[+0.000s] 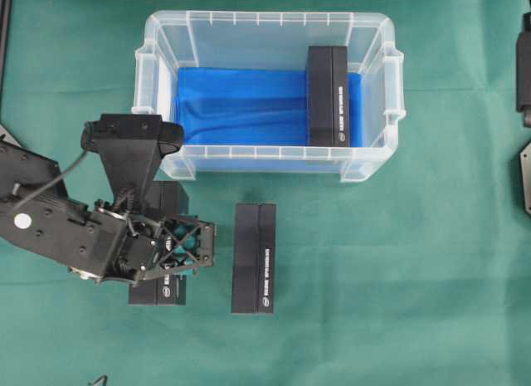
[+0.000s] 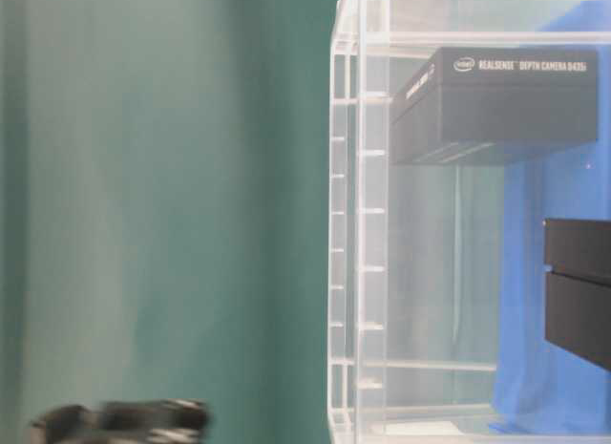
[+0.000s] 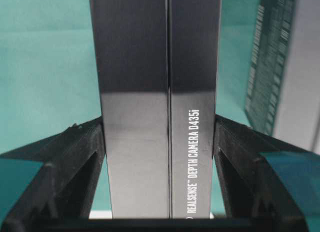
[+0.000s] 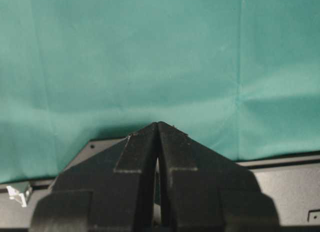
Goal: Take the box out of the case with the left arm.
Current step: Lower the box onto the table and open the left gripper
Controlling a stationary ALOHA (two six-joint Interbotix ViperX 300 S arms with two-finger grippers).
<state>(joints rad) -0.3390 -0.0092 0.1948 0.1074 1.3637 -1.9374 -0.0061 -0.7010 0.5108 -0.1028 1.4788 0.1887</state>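
Observation:
The clear case point(image 1: 265, 21) with a blue sheet point(image 1: 241, 104) on its bottom stands at the back. One black box point(image 1: 328, 95) point(image 2: 496, 100) lies inside it along the right wall. My left gripper point(image 1: 184, 246) point(image 3: 159, 124) is outside the case, over the green cloth in front of its left corner. Its jaws press both long sides of another black box point(image 1: 158, 293) point(image 3: 155, 117) printed "RealSense Depth Camera D435i". Whether that box rests on the cloth I cannot tell. My right gripper point(image 4: 158, 124) is shut and empty over bare cloth.
A third black box point(image 1: 254, 257) lies on the cloth just right of the held one, in front of the case. Parts of the right arm point(image 1: 524, 62) sit at the right edge. Green cloth point(image 1: 398, 303) covers the table.

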